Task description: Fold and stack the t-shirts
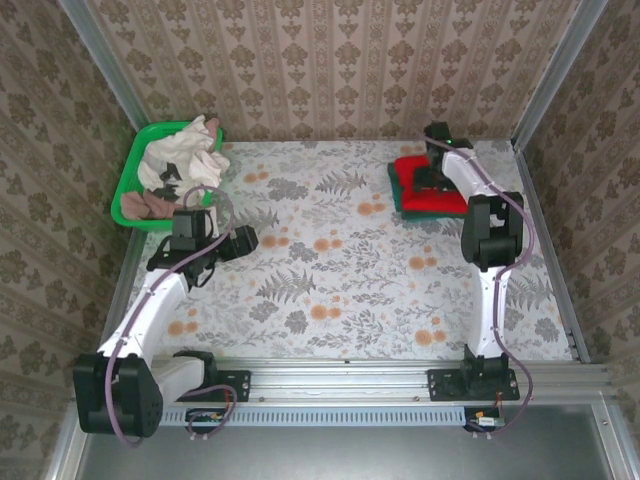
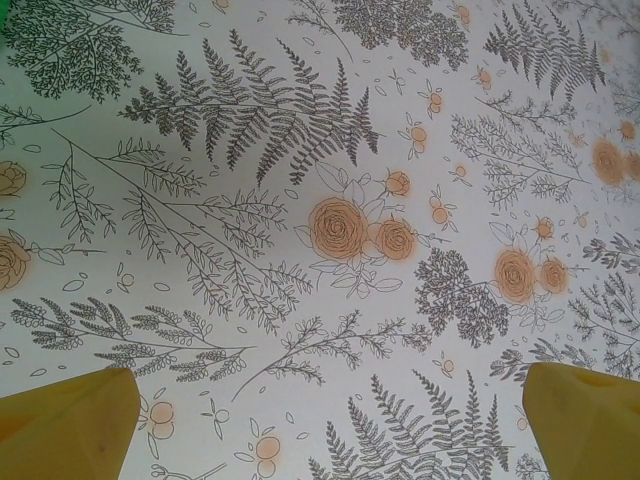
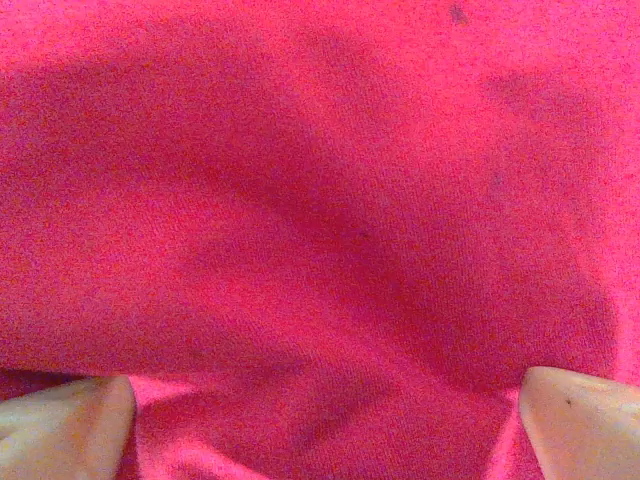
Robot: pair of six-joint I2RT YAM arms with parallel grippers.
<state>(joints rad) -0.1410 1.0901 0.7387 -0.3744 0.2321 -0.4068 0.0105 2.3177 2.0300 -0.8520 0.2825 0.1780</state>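
Note:
The bright red t-shirt [image 1: 410,173] lies folded at the back right of the table, on top of the folded dark green t-shirt [image 1: 432,209], whose edge shows beneath it. My right gripper [image 1: 434,178] is down on the red stack. In the right wrist view the red cloth [image 3: 320,200] lies close under the gripper [image 3: 325,425], which is open with its fingertips [image 3: 70,415] wide apart and nothing pinched. My left gripper [image 1: 248,241] hovers over bare tablecloth at the left. It is open [image 2: 330,430], its yellow fingertips [image 2: 70,420] far apart and empty.
A green basket [image 1: 128,190] at the back left holds several crumpled cloths [image 1: 188,152]. The flowered tablecloth [image 1: 330,270] covers the table. Patterned walls with metal posts close in the back and both sides.

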